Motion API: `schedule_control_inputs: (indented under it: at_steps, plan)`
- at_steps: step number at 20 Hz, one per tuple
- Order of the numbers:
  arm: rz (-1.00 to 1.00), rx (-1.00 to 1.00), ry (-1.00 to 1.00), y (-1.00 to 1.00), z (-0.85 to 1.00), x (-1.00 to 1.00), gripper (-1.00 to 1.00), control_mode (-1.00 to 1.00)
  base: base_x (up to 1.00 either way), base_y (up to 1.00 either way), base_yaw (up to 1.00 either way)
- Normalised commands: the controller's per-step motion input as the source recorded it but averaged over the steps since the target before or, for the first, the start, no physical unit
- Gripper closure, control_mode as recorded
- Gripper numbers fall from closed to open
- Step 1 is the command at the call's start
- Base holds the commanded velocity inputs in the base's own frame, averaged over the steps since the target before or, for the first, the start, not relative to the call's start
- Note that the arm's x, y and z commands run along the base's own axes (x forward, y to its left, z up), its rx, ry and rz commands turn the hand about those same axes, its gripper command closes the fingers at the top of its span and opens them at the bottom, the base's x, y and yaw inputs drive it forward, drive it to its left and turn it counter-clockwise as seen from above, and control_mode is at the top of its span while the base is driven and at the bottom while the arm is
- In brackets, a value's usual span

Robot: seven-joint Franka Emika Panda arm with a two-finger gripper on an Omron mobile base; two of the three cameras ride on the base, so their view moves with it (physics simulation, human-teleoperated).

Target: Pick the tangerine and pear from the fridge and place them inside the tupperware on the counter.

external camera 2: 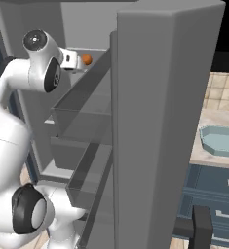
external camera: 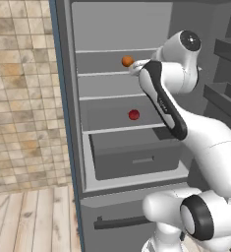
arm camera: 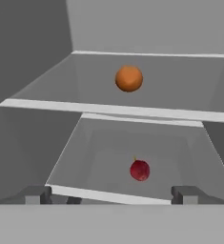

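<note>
Keep your empty two-finger gripper (arm camera: pixel 111 194), jaws spread wide, level with the small smooth orange tangerine (arm camera: pixel 128 78) on its light grey fridge shelf (arm camera: pixel 75 88), centring before closing.

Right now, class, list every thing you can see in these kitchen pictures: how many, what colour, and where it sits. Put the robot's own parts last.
tangerine: one, orange, on an upper fridge shelf, just ahead of the gripper.
pear: one, dark red, on a lower shelf, two below the tangerine.
fridge: one, grey, door open, light grey shelves and a drawer below them.
tupperware: one, pale blue-green, on the counter right of the fridge.
counter: one, beige stone over dark blue drawers.
wall tiles: beige, left of the fridge.
floor: light wood planks.
gripper: one, dark fingertips apart, holding nothing, facing the tangerine.
</note>
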Motion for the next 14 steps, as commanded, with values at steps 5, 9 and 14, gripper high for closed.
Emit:
schedule_control_inputs:
  at_steps: [5,9,14]
  plan:
    - [-0.01,0.00,0.07,0.00,0.00,0.56,-1.00,-1.00,0.00,0.00,0.00]
    - [-0.01,0.00,0.03,0.00,0.00,0.51,-1.00,-1.00,0.00,0.00,0.00]
    - [0.00,0.00,0.00,0.00,0.00,0.47,-1.00,-1.00,0.00,0.00,0.00]
